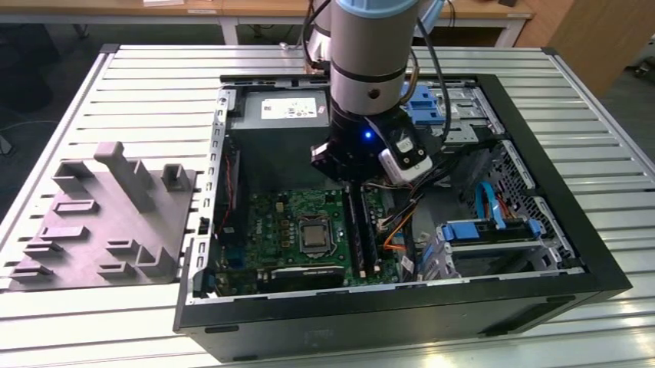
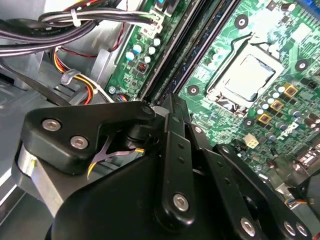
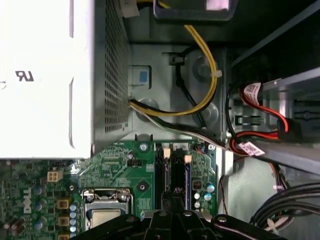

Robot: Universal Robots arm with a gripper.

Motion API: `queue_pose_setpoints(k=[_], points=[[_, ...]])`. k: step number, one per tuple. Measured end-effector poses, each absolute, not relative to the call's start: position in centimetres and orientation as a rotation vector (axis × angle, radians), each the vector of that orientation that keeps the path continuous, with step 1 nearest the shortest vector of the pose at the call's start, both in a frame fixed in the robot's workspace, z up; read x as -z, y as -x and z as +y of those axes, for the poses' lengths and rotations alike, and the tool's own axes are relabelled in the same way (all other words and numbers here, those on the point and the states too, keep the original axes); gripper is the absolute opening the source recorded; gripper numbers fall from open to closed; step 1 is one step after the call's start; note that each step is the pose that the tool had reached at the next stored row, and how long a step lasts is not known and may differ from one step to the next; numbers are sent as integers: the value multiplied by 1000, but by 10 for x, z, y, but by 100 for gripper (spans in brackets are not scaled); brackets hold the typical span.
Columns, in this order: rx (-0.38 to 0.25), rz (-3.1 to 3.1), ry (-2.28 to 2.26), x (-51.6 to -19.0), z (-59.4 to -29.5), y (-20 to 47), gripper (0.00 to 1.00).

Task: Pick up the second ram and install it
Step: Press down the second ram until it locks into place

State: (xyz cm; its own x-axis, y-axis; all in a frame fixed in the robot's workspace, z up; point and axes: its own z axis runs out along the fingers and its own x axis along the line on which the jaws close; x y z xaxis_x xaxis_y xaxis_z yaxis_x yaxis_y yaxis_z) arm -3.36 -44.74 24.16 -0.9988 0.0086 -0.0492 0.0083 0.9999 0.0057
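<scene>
My gripper (image 1: 346, 178) reaches down into the open computer case (image 1: 532, 176), at the far end of the long black memory slots (image 1: 360, 230). Its fingers stand pressed together with no visible gap, in both wrist views (image 2: 172, 102) (image 3: 172, 197). In the second wrist view a thin dark board edge with bluish dots, which I take for the second ram (image 2: 192, 52), runs along one slot away from the fingertips. It looks seated in the slot rather than held. Whether the fingertips touch its end is hidden by the gripper's linkage.
The processor socket (image 1: 312, 234) lies beside the slots on the green motherboard (image 2: 280, 55). The power supply (image 1: 278, 111) and bundled cables (image 2: 75, 25) crowd the gripper. A bright-blue cable (image 1: 489, 203) and a drive cage (image 1: 492, 238) fill the exterior view's right. A grey fixture (image 1: 103, 222) lies outside the case.
</scene>
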Motion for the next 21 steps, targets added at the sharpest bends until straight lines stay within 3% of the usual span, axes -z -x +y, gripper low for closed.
queue_pose_setpoints(k=[21], points=[[-9,3092,-14,-223,-440,34,10]])
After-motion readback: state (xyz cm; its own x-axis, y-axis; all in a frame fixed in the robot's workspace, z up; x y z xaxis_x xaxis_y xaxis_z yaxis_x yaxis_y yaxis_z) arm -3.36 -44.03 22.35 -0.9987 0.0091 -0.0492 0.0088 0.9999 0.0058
